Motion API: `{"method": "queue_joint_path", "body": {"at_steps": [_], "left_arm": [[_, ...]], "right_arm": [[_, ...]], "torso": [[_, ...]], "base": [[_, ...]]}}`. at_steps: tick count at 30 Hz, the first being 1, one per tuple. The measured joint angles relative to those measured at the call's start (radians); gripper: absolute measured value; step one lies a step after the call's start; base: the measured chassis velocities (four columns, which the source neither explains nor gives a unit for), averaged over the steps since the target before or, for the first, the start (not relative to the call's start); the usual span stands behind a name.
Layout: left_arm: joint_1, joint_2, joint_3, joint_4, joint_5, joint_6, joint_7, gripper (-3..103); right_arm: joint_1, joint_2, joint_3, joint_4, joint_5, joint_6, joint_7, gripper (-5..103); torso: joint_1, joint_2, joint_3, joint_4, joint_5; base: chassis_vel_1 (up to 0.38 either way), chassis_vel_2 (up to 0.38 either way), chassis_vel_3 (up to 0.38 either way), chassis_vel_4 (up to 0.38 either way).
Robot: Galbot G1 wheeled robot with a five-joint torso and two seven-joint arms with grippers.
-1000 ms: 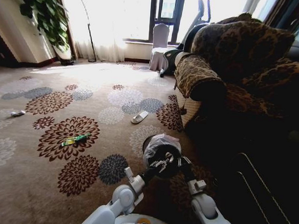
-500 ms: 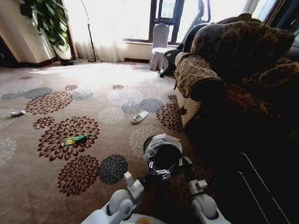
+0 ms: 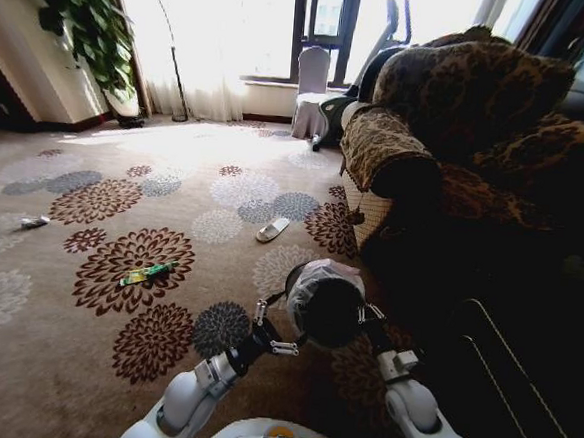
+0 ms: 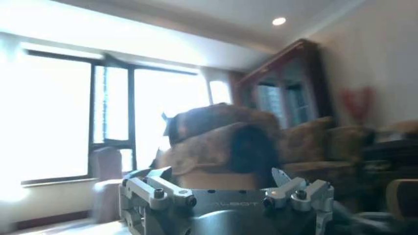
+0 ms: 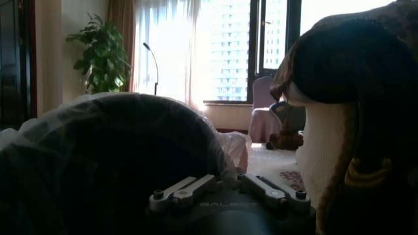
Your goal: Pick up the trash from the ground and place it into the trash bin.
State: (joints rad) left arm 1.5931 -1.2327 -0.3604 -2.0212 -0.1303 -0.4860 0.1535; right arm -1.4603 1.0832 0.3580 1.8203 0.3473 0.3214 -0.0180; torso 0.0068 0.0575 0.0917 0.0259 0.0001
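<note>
Trash bin [image 3: 324,299] held off carpet [image 3: 23,341] by right gripper [image 3: 364,312], jaws clenched on rim. Left gripper [image 3: 276,330] beside bin, jaws released, empty. Green wrapper [image 3: 147,272] well apart on carpet. Risk: liner slips in grip, bin tilts or drops during carry.

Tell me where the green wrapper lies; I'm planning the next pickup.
In the head view, the flat green wrapper lies on a red carpet flower, left of the black lined trash bin.

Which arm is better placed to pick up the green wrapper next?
Left. The left tool is open, empty and nearer the green wrapper; the right tool grips the trash bin.
</note>
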Motion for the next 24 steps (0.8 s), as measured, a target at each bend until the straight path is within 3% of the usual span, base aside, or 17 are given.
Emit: {"method": "queue_joint_path", "body": {"at_steps": [1,2,5,6,9,16,24], "left_arm": [[0.010,-0.027,-0.036,0.025,0.010,0.000,-0.091,100],[0.010,-0.027,-0.036,0.025,0.010,0.000,-0.091,100],[0.013,-0.086,-0.134,0.105,-0.013,0.041,-0.287,100],[0.013,-0.086,-0.134,0.105,-0.013,0.041,-0.287,100],[0.006,-0.107,-0.207,0.184,-0.063,0.078,-0.374,100],[0.014,-0.103,-0.267,0.228,-0.143,0.112,-0.385,100],[0.010,-0.111,-0.258,0.228,-0.147,0.121,-0.359,100]], "right_arm": [[-0.014,0.003,0.004,0.012,-0.006,0.003,0.000,0],[-0.014,0.003,0.004,0.012,-0.006,0.003,0.000,0],[-0.043,0.011,0.012,0.040,-0.020,0.013,0.000,0],[-0.043,0.011,0.012,0.040,-0.020,0.013,0.000,0],[-0.062,0.016,0.016,0.054,-0.029,0.019,0.000,0],[-0.084,0.026,0.018,0.079,-0.040,0.028,0.000,0],[-0.108,0.037,0.022,0.091,-0.055,0.043,0.000,0]], "torso": [[0.000,0.000,0.000,0.0000,0.0000],[0.000,0.000,0.000,0.0000,0.0000],[0.000,0.000,0.000,-0.0001,-0.0002],[0.000,0.000,0.000,-0.0001,-0.0002],[0.000,0.000,0.000,-0.0001,-0.0006],[0.000,0.000,0.000,0.0000,-0.0008],[0.000,0.000,0.000,-0.0001,-0.0002]], "base": [[0.045,0.014,-0.053,0.023],[0.045,0.014,-0.053,0.023],[0.077,-0.012,-0.092,0.015],[0.087,-0.015,-0.123,0.022],[0.174,-0.062,-0.152,0.072],[0.288,-0.086,-0.283,0.100],[0.268,0.036,-0.268,-0.047]]}}
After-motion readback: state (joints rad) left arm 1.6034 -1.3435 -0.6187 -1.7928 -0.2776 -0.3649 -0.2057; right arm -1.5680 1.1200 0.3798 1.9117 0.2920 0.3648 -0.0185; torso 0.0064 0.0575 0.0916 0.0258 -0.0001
